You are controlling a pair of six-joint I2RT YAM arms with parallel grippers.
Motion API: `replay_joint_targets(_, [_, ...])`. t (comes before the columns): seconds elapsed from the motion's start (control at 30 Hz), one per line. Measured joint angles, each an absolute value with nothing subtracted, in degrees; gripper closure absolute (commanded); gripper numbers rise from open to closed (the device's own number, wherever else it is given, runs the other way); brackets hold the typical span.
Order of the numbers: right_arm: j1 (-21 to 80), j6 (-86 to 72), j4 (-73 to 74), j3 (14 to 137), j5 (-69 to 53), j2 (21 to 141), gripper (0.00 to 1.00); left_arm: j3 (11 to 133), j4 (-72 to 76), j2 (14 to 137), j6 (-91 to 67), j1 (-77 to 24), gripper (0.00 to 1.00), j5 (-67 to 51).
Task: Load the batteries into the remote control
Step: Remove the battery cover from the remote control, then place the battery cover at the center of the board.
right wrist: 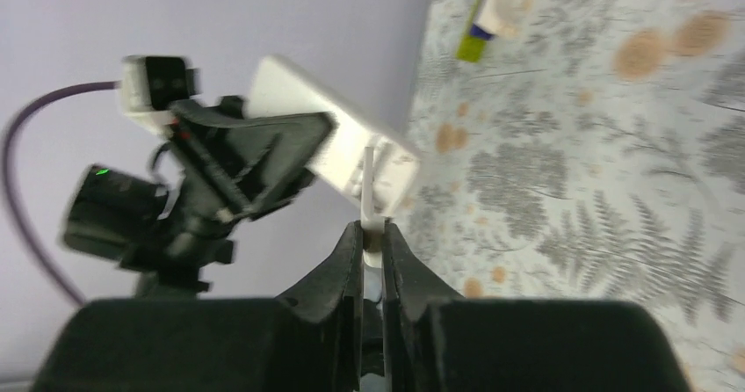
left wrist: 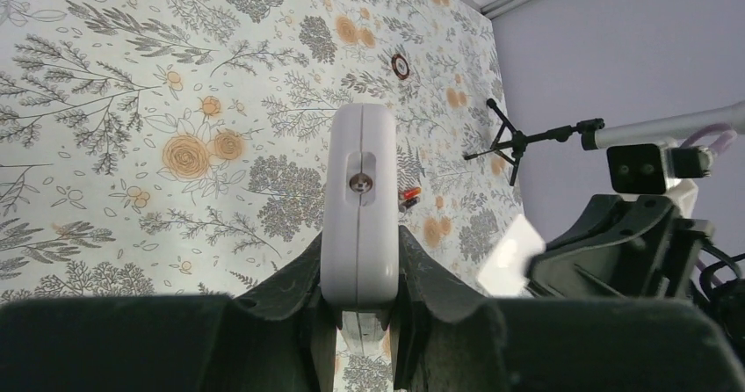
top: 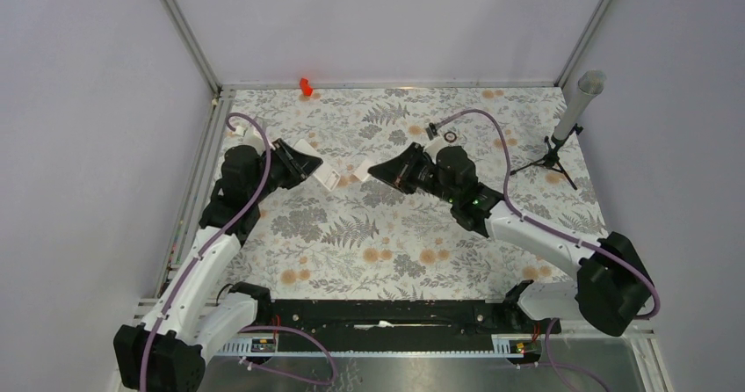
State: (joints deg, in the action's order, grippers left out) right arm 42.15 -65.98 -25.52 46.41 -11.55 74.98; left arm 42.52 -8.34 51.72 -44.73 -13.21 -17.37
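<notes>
Here, remote control (left wrist: 358, 207) in left gripper (left wrist: 358, 262), white piece (right wrist: 371, 185) in right gripper (right wrist: 373, 234)

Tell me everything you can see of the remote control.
The remote control is a slim white plastic slab with rounded corners, held above the floral table. The left hand clamps its two broad faces. The narrow edge towards that wrist camera shows a centre seam and a slot with a small metal stud. Beyond its free end the right hand pinches a thin white plate held apart from it. No buttons show.
</notes>
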Motion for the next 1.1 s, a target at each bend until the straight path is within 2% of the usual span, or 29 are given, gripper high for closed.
replay_joint_targets(0.27, [40.62, -62.08, -15.05, 39.62, -8.69, 75.5, 1.0, 42.52, -9.06, 50.15, -43.7, -13.21, 1.0, -17.32])
replay_joint_targets(0.57, [37.76, -62.11, -11.16, 33.12, -10.74, 80.05, 1.0, 42.52, -9.13, 48.14, -42.96, -13.21, 1.0, -17.39])
replay_joint_targets(0.67, [36.67, -61.87, -9.54, 32.53, -10.63, 80.05, 0.97, 42.52, -9.1, 47.7, -42.72, -13.21, 1.0, -17.39])
replay_joint_targets(0.83, [35.31, -59.9, -6.7, 32.49, -8.8, 80.05, 0.85, 42.52, -8.93, 47.62, -42.28, -13.21, 1.0, -17.58])
replay_joint_targets(1.0, [34.02, -56.73, -3.42, 32.58, -6.39, 80.29, 0.55, 42.52, -8.95, 47.62, -42.0, -13.21, 1.0, -17.69])
replay_joint_targets(1.1, [33.36, -54.46, 0.91, 32.71, -4.23, 80.53, 0.48, 42.52, -9.02, 47.62, -41.8, -13.21, 0.99, -17.69])
